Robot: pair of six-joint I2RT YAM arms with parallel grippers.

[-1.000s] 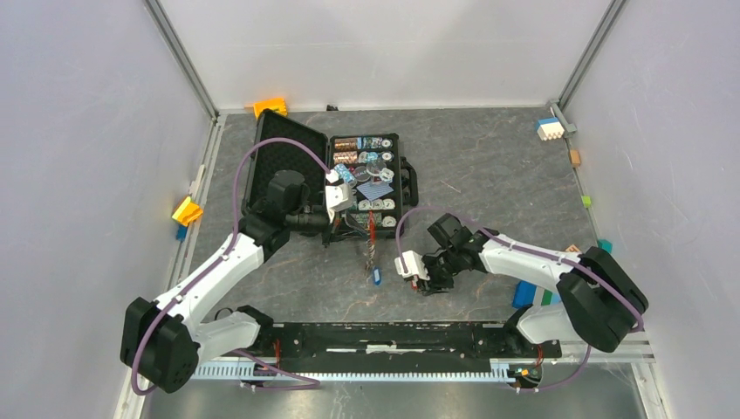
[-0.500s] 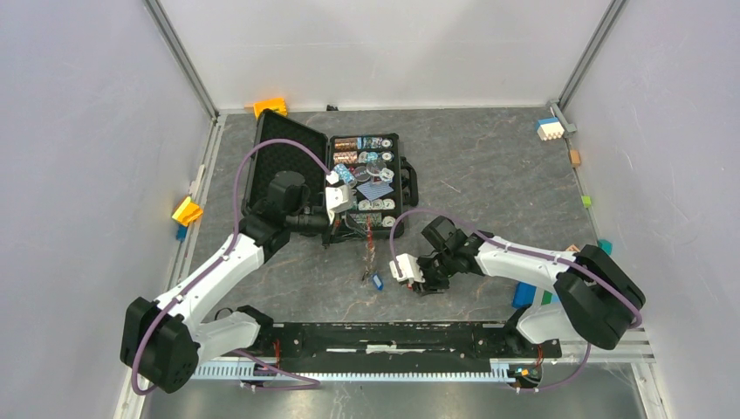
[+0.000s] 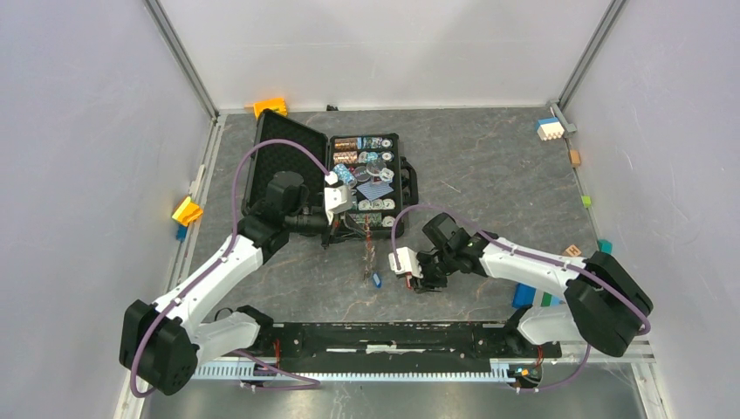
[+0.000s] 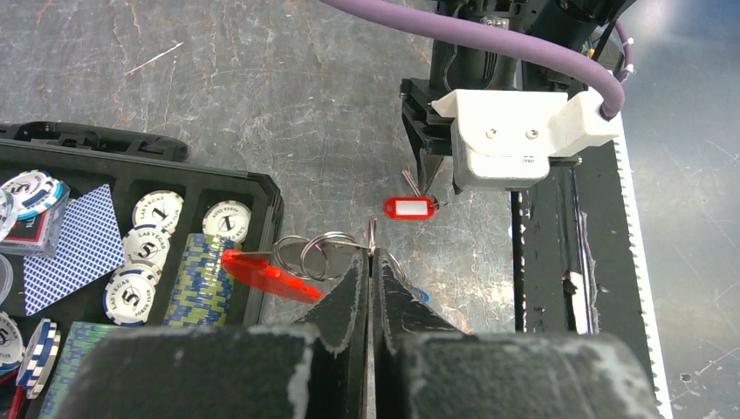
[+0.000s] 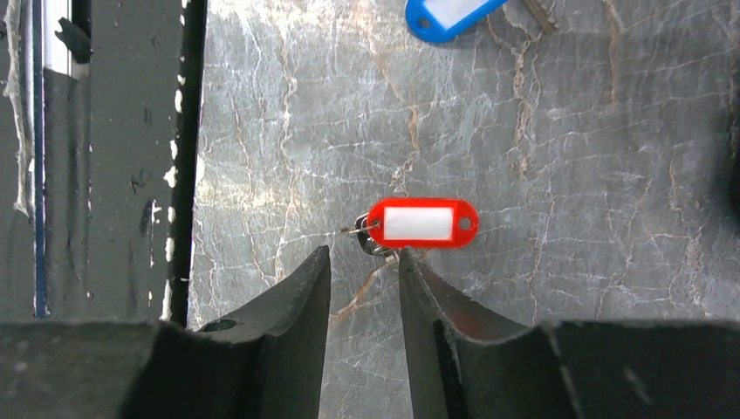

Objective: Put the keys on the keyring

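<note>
Open black case at 10 o'clock holds poker chips and cards. Orange block at 11, yellow block at 9, white block at 2.

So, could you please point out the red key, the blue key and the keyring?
red key (image 5: 422, 223): right wrist view, white label of its head.
blue key (image 5: 447, 12): right wrist view, label of its head.
keyring (image 4: 264, 274): left wrist view, its long red tag.

Bright, even overhead light; shadows soft, short. Pale sheen on table, right wrist view. Left wrist: keyring sharp, faint glint; close foreground blurred. Top view sharp throughout.
</note>
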